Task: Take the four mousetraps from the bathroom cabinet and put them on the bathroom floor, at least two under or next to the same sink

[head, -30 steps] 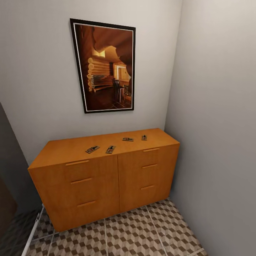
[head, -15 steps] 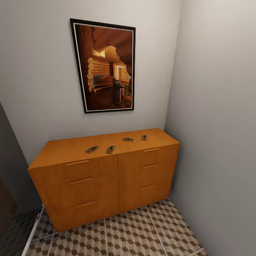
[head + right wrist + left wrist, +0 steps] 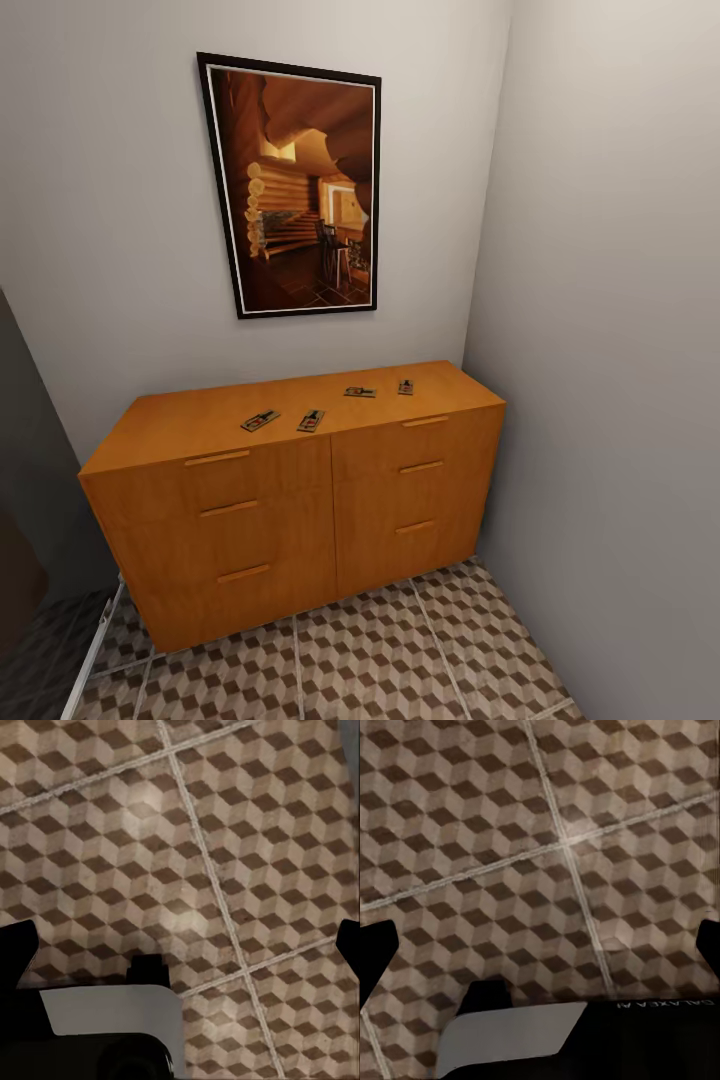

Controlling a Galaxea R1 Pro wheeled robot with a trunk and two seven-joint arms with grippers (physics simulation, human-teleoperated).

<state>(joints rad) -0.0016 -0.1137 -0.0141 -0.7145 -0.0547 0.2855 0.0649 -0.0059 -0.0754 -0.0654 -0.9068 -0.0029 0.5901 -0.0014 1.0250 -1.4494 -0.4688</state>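
Facing cabinet (image 3: 300,500); approach step, nothing grasped. Four mousetraps (image 3: 260,421) on cabinet top, two mid, two right-rear. Both pincers spread wide, empty, over bathroom floor (image 3: 547,832). Next: close in, raise arm, pick nearest trap.

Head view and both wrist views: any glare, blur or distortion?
Head view: soft even light, sharp; four small dark mousetraps legible on the orange-brown wooden cabinet; framed picture leans from wide-angle skew. Left wrist view: cube-pattern tiled floor slightly soft, pale sheen at the grout crossing. Right wrist view: faint bright patch mid-floor.
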